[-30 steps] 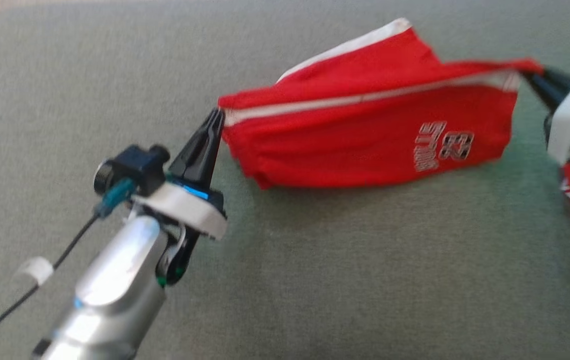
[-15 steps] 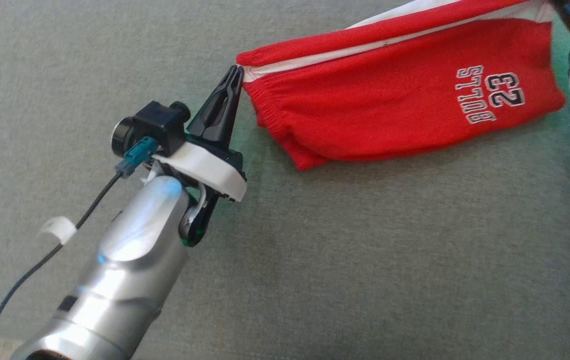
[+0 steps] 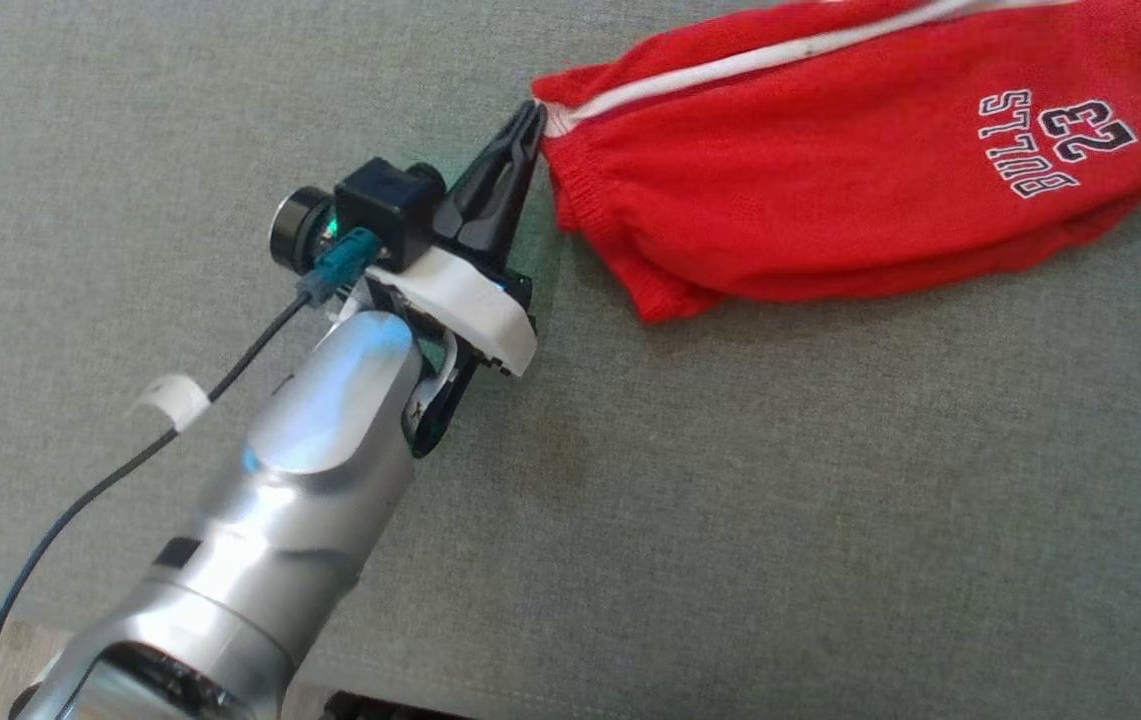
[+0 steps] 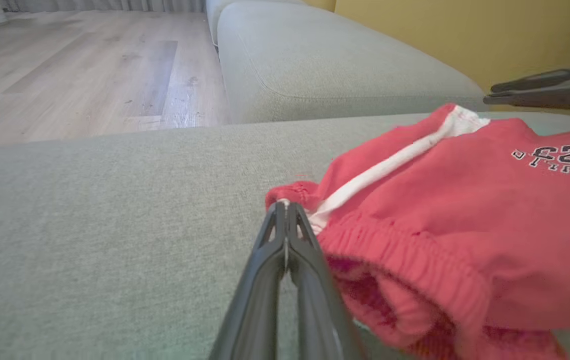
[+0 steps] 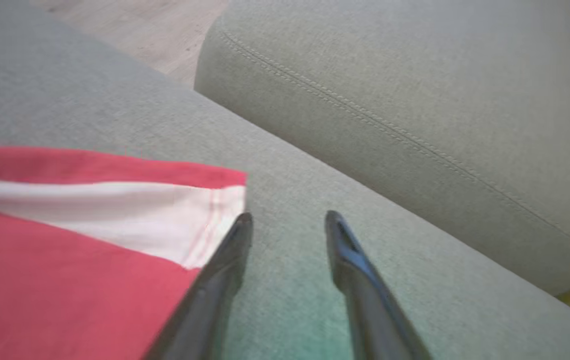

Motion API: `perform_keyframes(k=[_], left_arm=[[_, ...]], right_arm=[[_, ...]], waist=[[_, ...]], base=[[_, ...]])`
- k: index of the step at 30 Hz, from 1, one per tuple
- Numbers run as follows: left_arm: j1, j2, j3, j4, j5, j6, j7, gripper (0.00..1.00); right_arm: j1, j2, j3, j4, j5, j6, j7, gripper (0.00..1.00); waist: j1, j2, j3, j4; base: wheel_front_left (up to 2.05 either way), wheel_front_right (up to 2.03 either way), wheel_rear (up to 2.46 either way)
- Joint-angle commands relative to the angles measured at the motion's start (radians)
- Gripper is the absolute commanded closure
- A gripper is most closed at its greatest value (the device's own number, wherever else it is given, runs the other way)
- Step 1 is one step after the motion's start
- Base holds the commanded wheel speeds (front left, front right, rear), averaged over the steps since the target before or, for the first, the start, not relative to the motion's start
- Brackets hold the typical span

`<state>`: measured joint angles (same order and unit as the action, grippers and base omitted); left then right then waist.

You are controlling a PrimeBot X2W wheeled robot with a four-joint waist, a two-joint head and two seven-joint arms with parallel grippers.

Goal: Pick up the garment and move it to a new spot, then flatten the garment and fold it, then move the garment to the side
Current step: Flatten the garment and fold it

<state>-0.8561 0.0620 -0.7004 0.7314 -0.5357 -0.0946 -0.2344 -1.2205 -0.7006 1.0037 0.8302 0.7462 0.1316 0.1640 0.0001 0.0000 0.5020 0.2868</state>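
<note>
**On the sofa cushion: right end of the shorts just let go**

Red fabric shorts with a white side stripe and a BULLS 23 print (image 3: 830, 190) now lie slack on the grey-green fabric sofa cushion (image 3: 730, 500), at the far right of the head view. A second ago they were pulled taut between both arms.

- Right gripper (image 5: 288, 220): fingers have parted with nothing between them. The corner has been dropped.
- Left gripper (image 3: 528, 125): still pinched closed on the waistband end, at the stripe.

My read is that the move to a new spot is done and flattening comes next. The left end has yet to be released.

View differences:
- Head view: shows the print and the length of the shorts, but the right end is cut off.
- Right wrist view: shows the white hem corner flat on the cushion, just beside one finger. I can't tell if they touch.
- Left wrist view: shows the elastic waistband bunched and open, not flat. It also shows a second cushion (image 4: 324, 55) and wooden floor (image 4: 90, 75).
</note>
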Motion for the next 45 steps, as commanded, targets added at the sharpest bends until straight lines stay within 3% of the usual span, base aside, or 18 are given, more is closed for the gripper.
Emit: perform_keyframes(k=[1,2,11,17,24,25,28,34,45], left_arm=[[-0.035,0.021,0.014,-0.003,0.008,-0.003,0.0,0.09],[-0.039,0.02,0.012,0.009,0.011,-0.001,-0.002,0.0],[-0.03,0.039,0.045,0.046,0.014,0.025,-0.023,0.0],[0.02,0.082,0.141,-0.08,0.026,0.065,-0.027,0.0],[0.14,0.115,0.269,-0.279,0.046,0.091,-0.027,0.0],[0.186,0.114,0.313,-0.342,0.055,0.102,-0.027,0.0],[0.237,0.11,0.35,-0.396,0.072,0.107,-0.027,0.0],[0.385,0.089,0.42,-0.48,0.129,0.097,-0.027,0.0],[0.619,0.037,0.488,-0.515,0.206,0.04,-0.027,0.0]], right_arm=[[-0.019,-0.007,-0.004,0.023,-0.015,-0.001,-0.032,0.0],[-0.024,0.001,-0.007,0.048,-0.021,-0.001,-0.051,0.0],[-0.016,0.073,-0.06,0.215,-0.012,-0.001,-0.238,0.0],[0.021,0.116,-0.112,0.223,0.01,-0.001,-0.401,0.0],[0.096,0.145,-0.276,0.062,0.01,-0.001,-0.425,0.0],[0.164,0.158,-0.358,-0.019,-0.026,-0.001,-0.425,0.0],[0.25,0.184,-0.445,-0.088,-0.065,-0.001,-0.425,0.0],[0.524,0.293,-0.656,-0.24,-0.208,-0.001,-0.426,0.0],[0.924,0.538,-0.839,-0.405,-0.38,-0.001,-0.426,0.0]], waist=[[-0.0001,0.0,-0.001,0.0],[-0.0001,0.0,-0.006,-0.001],[-0.0001,0.0,-0.093,-0.048],[-0.0001,0.0,-0.178,-0.098],[-0.0001,0.0,-0.255,-0.158],[-0.0001,0.0,-0.281,-0.175],[-0.0001,0.0,-0.311,-0.192],[-0.0001,0.0,-0.384,-0.231],[-0.0001,0.0,-0.447,-0.266]], base=[[0.0,0.0,0.0],[0.0,0.0,0.0],[0.0,0.0,0.0],[0.0,0.0,0.0],[0.0,0.0,0.0],[0.0,0.0,0.0],[0.0,0.0,0.0],[0.0,0.0,0.0],[0.0,0.0,0.0]])
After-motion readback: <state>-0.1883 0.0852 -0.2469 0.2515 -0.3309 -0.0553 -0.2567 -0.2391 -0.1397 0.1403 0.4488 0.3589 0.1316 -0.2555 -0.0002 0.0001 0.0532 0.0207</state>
